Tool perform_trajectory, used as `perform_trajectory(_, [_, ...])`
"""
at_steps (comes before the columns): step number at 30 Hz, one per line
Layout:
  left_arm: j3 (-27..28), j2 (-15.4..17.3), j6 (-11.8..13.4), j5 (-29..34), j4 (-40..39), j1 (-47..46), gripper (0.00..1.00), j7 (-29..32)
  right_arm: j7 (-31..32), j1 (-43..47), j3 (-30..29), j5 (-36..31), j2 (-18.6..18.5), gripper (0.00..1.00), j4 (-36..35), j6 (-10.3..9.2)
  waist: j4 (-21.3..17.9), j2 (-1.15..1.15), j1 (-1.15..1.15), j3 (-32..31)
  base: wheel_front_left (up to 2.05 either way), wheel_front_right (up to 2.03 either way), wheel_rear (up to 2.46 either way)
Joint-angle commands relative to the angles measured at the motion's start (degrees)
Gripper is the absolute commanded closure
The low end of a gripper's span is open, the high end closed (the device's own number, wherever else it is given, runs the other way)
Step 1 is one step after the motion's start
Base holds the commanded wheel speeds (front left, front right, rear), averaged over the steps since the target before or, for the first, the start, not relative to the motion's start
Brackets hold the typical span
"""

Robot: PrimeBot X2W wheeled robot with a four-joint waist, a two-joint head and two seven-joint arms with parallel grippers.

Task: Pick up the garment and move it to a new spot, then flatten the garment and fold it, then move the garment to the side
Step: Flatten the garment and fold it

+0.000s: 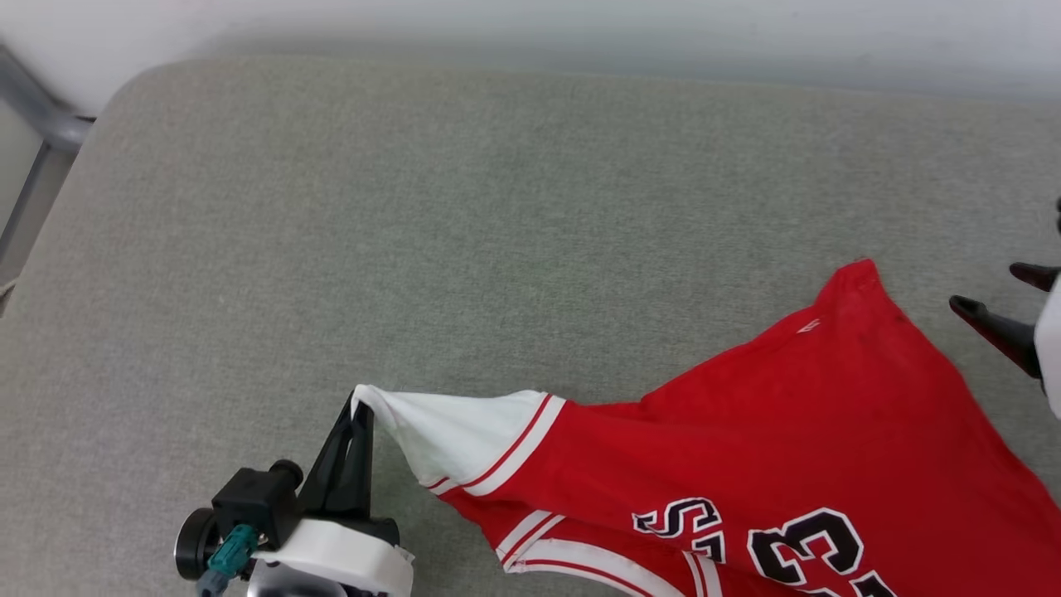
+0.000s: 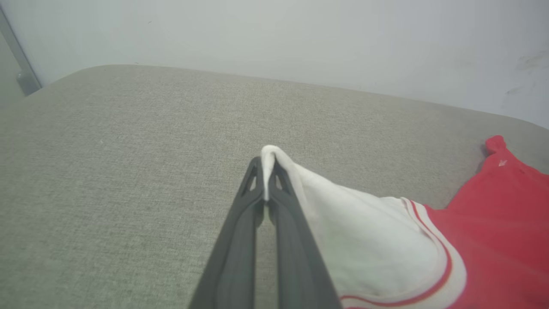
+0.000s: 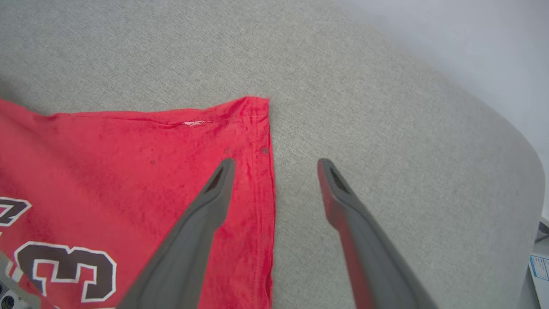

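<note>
Now, garment sleeve pinched in left claw

Grey pad: left and far half bare, open passage. The garment covers the near right; its sleeve, pulled taut to the left gripper, bars the near edge. A wall closes the far side; a metal frame stands off the far-left corner.
</note>
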Motion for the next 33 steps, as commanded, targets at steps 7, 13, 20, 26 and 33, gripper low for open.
perform_trajectory(7, [-1.6,-1.1,-0.5,0.7,-0.2,-3.5,1.0,-0.8,5.5,-11.4,8.0,-2.1,3.8,0.0,8.7,-0.06,3.7,0.0,-0.01,4.3,0.0,0.0,0.0])
perform_trajectory(13, [-2.4,-1.6,-0.7,1.0,-0.2,-5.0,1.0,-1.2,5.0,-16.8,12.4,-3.1,6.5,0.0,17.9,-0.05,5.4,0.0,-0.01,6.9,0.0,0.0,0.0])
perform_trajectory(20, [-2.8,-2.2,-0.7,1.1,0.2,-6.4,1.0,-1.5,0.9,-17.4,17.2,-2.0,8.6,0.0,26.7,-0.05,6.3,0.0,-0.01,8.7,0.0,0.0,0.0])
perform_trajectory(26, [-2.7,-2.4,-0.6,1.0,0.8,-6.5,1.0,-1.6,-3.4,-17.0,22.5,-1.0,8.7,0.89,30.4,-0.04,5.7,0.0,-0.01,8.8,0.0,0.0,0.0])
perform_trajectory(33, [-2.5,-1.6,-0.8,1.1,1.8,-5.8,1.0,-1.8,-13.0,-20.6,25.6,1.3,7.7,1.0,30.7,-0.07,3.7,0.0,-0.01,6.3,0.0,0.0,0.0])
